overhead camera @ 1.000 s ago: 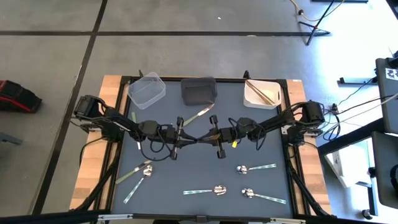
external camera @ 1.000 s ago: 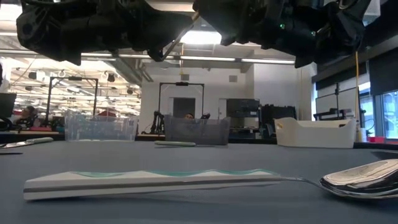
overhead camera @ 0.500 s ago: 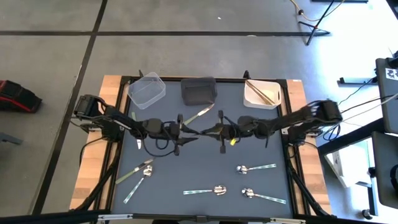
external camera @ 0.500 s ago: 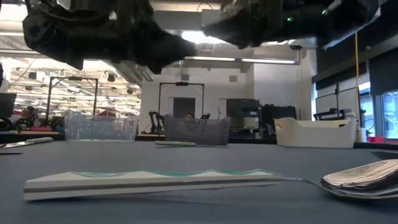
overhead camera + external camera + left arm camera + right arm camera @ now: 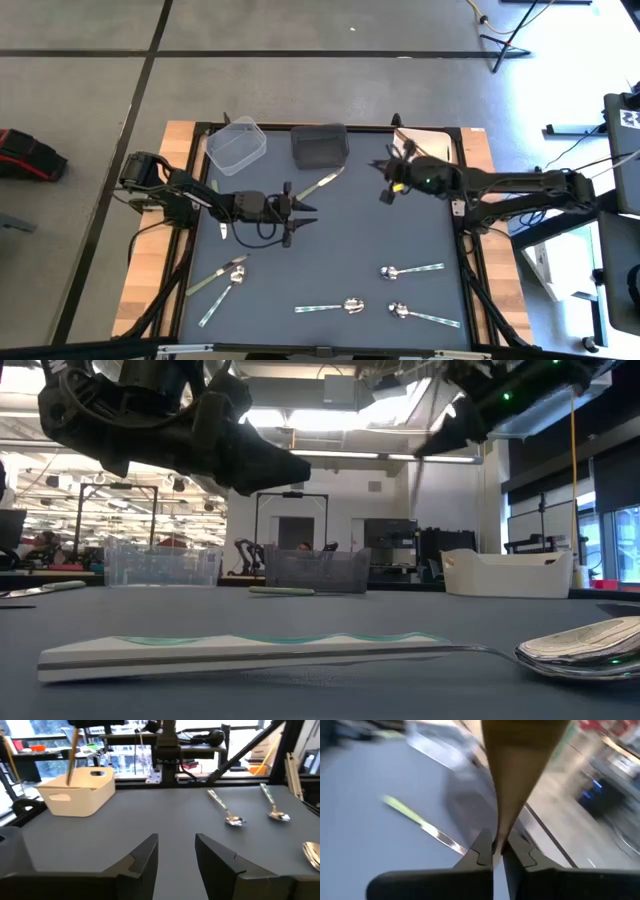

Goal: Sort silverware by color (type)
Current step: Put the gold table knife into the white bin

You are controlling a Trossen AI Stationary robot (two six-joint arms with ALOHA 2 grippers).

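The right claw (image 5: pixel 493 851) pinches a thin tan stick (image 5: pixel 512 775) near the white bin (image 5: pixel 428 143); the left claw (image 5: pixel 176 851) gapes empty.

The mat (image 5: pixel 330 250) is looking like matt dark grey cloth or rubber, smooth, lying over a pale bare-wood table (image 5: pixel 150 270). The spoons (image 5: pixel 400 270) are showing polished, mirror-bright metal bowls. The clear bin (image 5: pixel 236 143) is looking like glossy see-through plastic, the grey bin (image 5: pixel 319 146) smoky translucent plastic, the white bin (image 5: pixel 75 795) matt opaque plastic. The tan stick (image 5: pixel 517 765) in the right gripper (image 5: pixel 493 851) is appearing smooth with a dull sheen. Both grippers, the left gripper (image 5: pixel 176 851) included, are looking like matt black plastic.
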